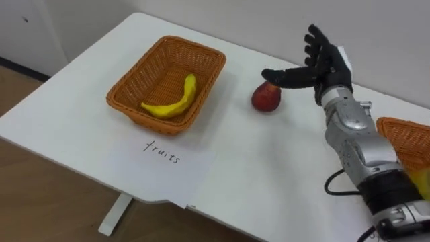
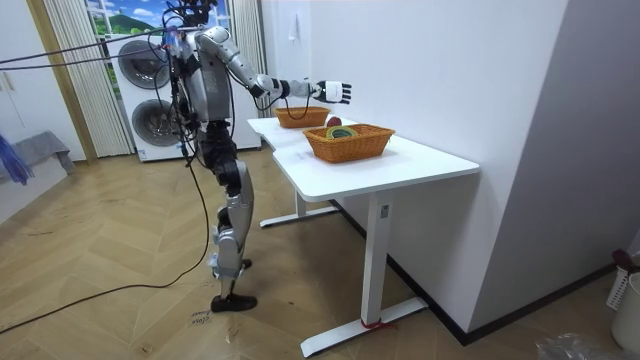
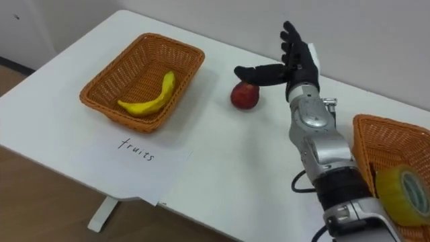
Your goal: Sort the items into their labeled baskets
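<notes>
Black right hand [image 1: 327,64] open above the white tabletop [image 1: 269,181], fingers straight and spread, thumb stretched sideways over a round red fruit [image 1: 267,97]. Thumb tip well above the fruit's top, not touching it. Nothing gripped. Red fruit loose on the tabletop, outside both baskets.

Left of the red fruit, near but apart: rectangular orange wicker basket [image 1: 127,114] holding a curved yellow banana [image 1: 173,99]. Left of the red fruit and nearer the robot: white paper sheet [image 1: 163,161] with a handwritten label, just in front of that basket. Well to the right of the red fruit: second orange wicker basket [image 3: 390,134] with a yellow roll of tape [image 3: 402,195] inside.

In the room view, standing upright beside the table, right arm held out level over it toward the red fruit.
</notes>
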